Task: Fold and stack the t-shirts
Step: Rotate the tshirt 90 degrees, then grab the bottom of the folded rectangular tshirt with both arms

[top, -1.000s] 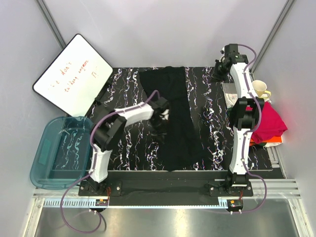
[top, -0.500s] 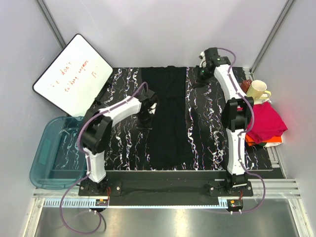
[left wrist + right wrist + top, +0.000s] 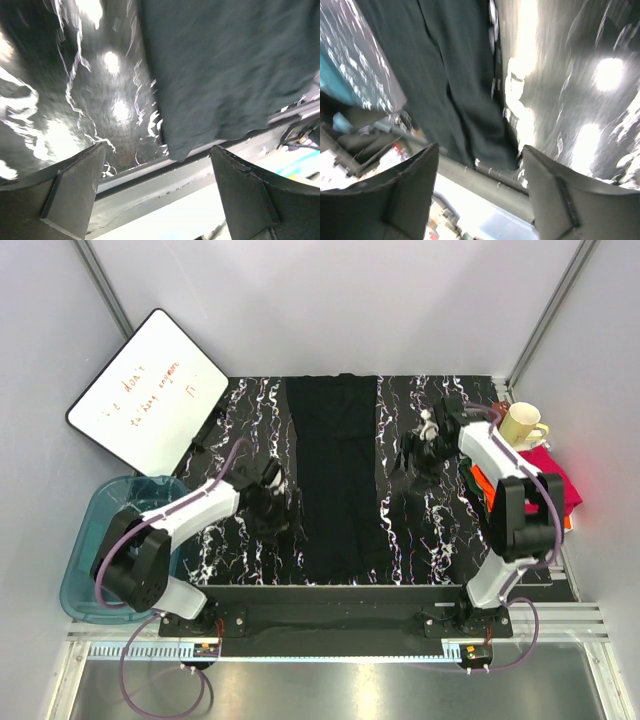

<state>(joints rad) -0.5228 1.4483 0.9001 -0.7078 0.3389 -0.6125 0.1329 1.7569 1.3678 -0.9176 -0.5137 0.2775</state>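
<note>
Away pulled the left pincer [image 3: 274, 503] and right pincer [image 3: 416, 455], both spread wide, leaving the black shirt [image 3: 338, 480] half folded, pink shirt [image 3: 553, 468] waiting.

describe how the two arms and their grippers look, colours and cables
The left arm and right arm match: white shells on the links, black joints, black bases on a dark rail. A thin purple cable loops loosely along each. The left gripper and right gripper each have two broad, wedge-shaped dark grey fingers. No markings are readable.
</note>
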